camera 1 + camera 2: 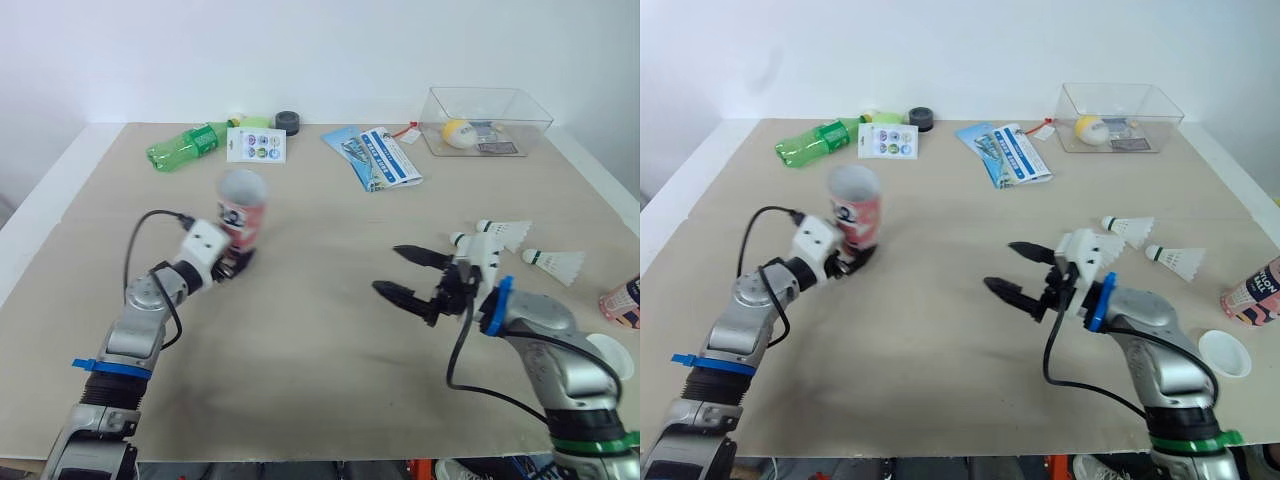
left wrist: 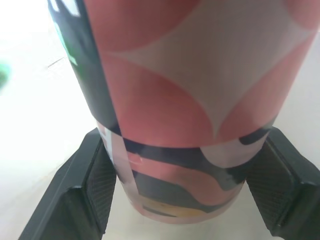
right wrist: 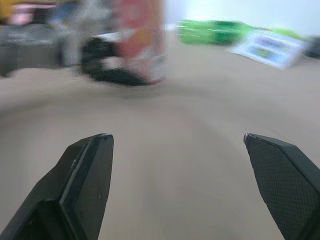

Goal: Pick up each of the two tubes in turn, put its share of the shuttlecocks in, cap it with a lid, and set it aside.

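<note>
Nearest, at the table's (image 1: 940,350) right edge, a white lid (image 1: 1225,352) lies flat, w/ the second tube (image 1: 1252,292) just beyond it on its side, part cut off by the frame. Centre-right, the right gripper (image 1: 1000,266) hovers over bare tabletop, jaws spread wide, nothing btwn them, pointing across toward the robot's left. On the left, the left gripper (image 1: 848,263) is clamped on the tube (image 1: 855,205) low down nr its base. The left wrist view has a finger pad (image 2: 102,180) on each side of the pink, white and black wall. The tube stands roughly upright w/ a slight tilt; can't tell if its base is on the table or just off it. Top looks uncapped, not certain. Three shuttlecocks (image 1: 1128,228) (image 1: 1180,259) lie side by side to the right, a little beyond the right gripper and well apart from the tube. Far row: green bottle (image 1: 812,142), sticker card (image 1: 889,140), black roll (image 1: 921,119), blue brochure (image 1: 1008,153), and a clear box (image 1: 1120,118) w/ a yellow ball (image 1: 1092,128) inside. Step in hand, by my reading: first tube picked up, no loading yet. Next prob. needs the right gripper to swing back to a shuttlecock, close on it w/o crushing the feathers, carry it across and drop it cork-first into the mouth while the left gripper holds the tube steady and tipped toward it.
</note>
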Available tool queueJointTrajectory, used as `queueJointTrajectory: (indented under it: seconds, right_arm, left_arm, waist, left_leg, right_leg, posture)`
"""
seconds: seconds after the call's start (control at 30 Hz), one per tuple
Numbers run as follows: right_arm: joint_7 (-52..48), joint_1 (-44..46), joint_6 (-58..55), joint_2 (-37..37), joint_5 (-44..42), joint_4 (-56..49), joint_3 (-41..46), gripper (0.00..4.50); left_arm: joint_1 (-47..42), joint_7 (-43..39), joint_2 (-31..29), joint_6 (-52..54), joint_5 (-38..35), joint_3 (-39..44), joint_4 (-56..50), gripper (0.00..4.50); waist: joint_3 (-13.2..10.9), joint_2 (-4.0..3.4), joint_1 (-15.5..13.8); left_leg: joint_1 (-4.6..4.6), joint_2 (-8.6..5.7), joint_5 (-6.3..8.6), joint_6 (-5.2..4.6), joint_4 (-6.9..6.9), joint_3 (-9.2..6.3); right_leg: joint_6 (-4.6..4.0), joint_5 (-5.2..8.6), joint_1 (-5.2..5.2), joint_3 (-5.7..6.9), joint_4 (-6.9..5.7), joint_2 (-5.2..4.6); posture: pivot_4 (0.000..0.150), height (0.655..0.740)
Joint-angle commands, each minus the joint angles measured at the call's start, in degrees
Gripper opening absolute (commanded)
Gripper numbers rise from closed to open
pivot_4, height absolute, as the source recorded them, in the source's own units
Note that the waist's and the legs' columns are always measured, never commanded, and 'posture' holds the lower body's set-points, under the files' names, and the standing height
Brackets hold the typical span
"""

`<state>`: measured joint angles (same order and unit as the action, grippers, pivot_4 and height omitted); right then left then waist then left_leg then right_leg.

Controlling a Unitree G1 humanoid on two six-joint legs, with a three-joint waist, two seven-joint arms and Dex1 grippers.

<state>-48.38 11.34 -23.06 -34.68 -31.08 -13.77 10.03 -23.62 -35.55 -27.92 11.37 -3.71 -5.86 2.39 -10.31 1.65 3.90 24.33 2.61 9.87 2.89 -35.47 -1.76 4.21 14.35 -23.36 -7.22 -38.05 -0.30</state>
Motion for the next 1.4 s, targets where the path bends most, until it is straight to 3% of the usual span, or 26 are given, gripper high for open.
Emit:
queueJointTrajectory:
  seconds: [0.03,0.17,0.3,0.57,0.7,0.8,1.07,1.4]
  right_arm:
    - [7.69,-0.37,-3.17,0.32,-1.57,-3.82,6.02,4.5]
    - [15.17,-1.74,-3.94,1.06,1.13,-4.33,9.46,4.5]
    - [18.86,-2.99,-4.61,0.81,2.73,-4.39,10.72,4.5]
    - [21.82,-3.97,-8.73,0.39,1.78,-2.67,12.83,4.5]
    - [21.55,-4.64,-8.85,0.28,2.27,-1.98,12.8,4.5]
    - [21.55,-4.88,-9.49,0.12,2.6,-1.34,12.62,4.5]
    - [23.67,-3.06,-9.3,-0.42,5.05,3.58,13.1,4.5]
    - [22.72,4.74,-6.25,-0.33,8.27,15.35,10.5,4.5]
  left_arm:
    - [-2.91,-4.13,-1.71,4.84,2.15,-4.63,-5.43,3.31]
    - [-9.1,-8.72,-3.61,6.93,7.91,-11.67,-3.96,3.31]
    - [-13.82,-11.34,-1.78,8.41,10.32,-16.07,-1.54,3.31]
    - [-19.51,-21.99,0.14,0.37,11.45,-22.31,4.8,3.31]
    - [-20.67,-34.01,1.81,2.6,0.68,-18.94,5.79,3.31]
    - [-22.09,-39.44,1.32,-0.47,0.33,-19.28,10.37,3.31]
    - [-25.86,-41.81,4.78,-6.87,1.78,-19.31,20.17,3.31]
    - [-27.19,-41.49,8.28,-7.95,3.09,-19.2,20.21,3.31]
  waist:
    - [0.0,0.0,0.01]
    - [-0.01,0.02,0.18]
    - [-0.01,0.01,0.33]
    - [0.02,-0.05,-0.5]
    - [0.02,-0.06,-0.78]
    - [0.01,-0.05,-0.89]
    - [0.02,-0.06,-1.02]
    - [0.02,-0.07,-1.15]
  left_leg:
    - [0.0,0.0,0.0,0.0,-0.01,-0.01]
    - [-0.03,0.01,-0.02,-0.03,-0.02,-0.05]
    - [-0.02,-0.01,-0.02,-0.03,-0.02,0.01]
    - [0.0,-0.06,0.03,-0.08,0.04,-0.03]
    - [0.0,-0.07,0.06,-0.12,0.06,-0.01]
    - [0.04,-0.06,0.09,-0.16,0.05,-0.02]
    - [0.01,-0.06,0.09,-0.17,-0.02,-0.02]
    - [0.09,-0.09,0.08,-0.17,-0.1,-0.02]
  right_leg:
    - [0.0,0.0,0.0,0.01,0.0,0.0]
    - [-0.23,0.05,-0.02,0.02,-0.02,0.06]
    - [-0.14,0.05,0.0,-0.04,0.0,0.03]
    - [0.02,0.13,0.02,0.01,0.01,-0.03]
    - [0.0,0.17,0.01,0.01,0.01,-0.04]
    - [-0.01,0.21,-0.02,0.03,0.01,-0.04]
    - [0.0,0.15,0.02,0.01,0.0,-0.02]
    - [0.08,0.11,0.0,-0.01,0.0,-0.03]
  posture:
    - [0.15,0.74]
    - [0.15,0.74]
    - [0.15,0.74]
    - [0.15,0.74]
    - [0.15,0.74]
    - [0.15,0.74]
    - [0.15,0.74]
    - [0.15,0.74]
